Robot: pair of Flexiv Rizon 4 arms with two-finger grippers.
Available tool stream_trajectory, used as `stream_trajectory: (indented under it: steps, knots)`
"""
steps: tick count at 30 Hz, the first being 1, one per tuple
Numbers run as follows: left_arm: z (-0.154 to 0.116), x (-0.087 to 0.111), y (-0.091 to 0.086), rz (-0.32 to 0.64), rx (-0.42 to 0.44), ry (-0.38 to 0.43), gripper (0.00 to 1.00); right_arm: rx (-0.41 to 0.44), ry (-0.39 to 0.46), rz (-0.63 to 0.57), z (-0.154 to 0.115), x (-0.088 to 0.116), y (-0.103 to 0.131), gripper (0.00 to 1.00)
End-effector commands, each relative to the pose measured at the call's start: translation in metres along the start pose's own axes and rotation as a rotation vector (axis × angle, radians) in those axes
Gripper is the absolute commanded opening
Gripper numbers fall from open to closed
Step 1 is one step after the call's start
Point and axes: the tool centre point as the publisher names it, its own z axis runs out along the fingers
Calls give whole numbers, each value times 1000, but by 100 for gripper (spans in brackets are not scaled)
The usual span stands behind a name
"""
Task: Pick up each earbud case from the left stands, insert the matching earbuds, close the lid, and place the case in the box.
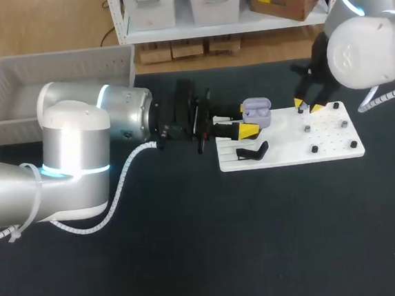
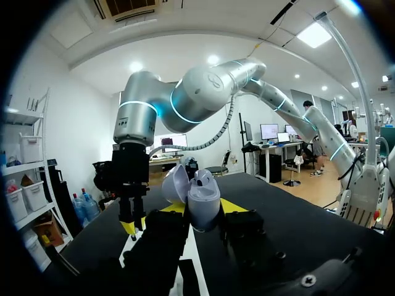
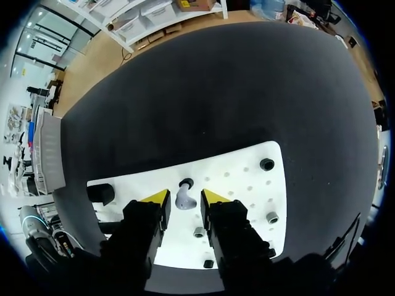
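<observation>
Starting at the left claw (image 2: 202,207), its two yellow tips are seen pressed against either side of a pale lilac earbud case (image 2: 199,191), so the case is clamped and held up off the worktop (image 1: 192,245). The lid (image 2: 174,183) of the case is swung open, and the hollow inside faces upward. In the head view the case is held just over the left end of a white board (image 1: 291,155), beside a black stand (image 1: 253,151) that now carries nothing.

The right claw (image 3: 184,197) is lowered over the same board with its fingers apart. A small pale earbud (image 3: 183,200) sits between the yellow tips, next to a dark peg (image 3: 186,183); no contact from either finger can be made out. More small pegs (image 3: 266,164) are dotted across the board further out. A grey box (image 1: 59,70) stands at the far left corner of the worktop, well apart from both claws.

The step in hand is judged to be the fetching of the first earbud while the opened case is held ready. Next, the right fingers would need to be closed squarely on the earbud, which must then be lifted clear, carried across to the case and lined up with its socket.
</observation>
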Motion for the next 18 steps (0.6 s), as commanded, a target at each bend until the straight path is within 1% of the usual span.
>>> stream_trajectory:
  steps: [1, 5, 6, 8, 13, 18]
  knots:
    - [0, 0, -1, 2, -5, -1, 0, 0, -1, 1, 0, 0, -1, 25]
    - [0, 0, -1, 2, -5, -1, 0, -1, 4, 1, 0, 0, -2, 20]
    - [0, 0, -1, 2, -5, -1, 0, -1, 5, 0, 0, 0, -2, 16]
    - [0, 0, -1, 2, -5, -1, 0, 1, 5, -1, 0, 0, -2, 0]
    - [0, 0, -1, 2, -5, -1, 0, 3, 0, -2, -6, 4, 1, 0]
    - [0, 0, -1, 2, -5, -1, 0, 18, -16, -5, -22, 10, 13, 0]
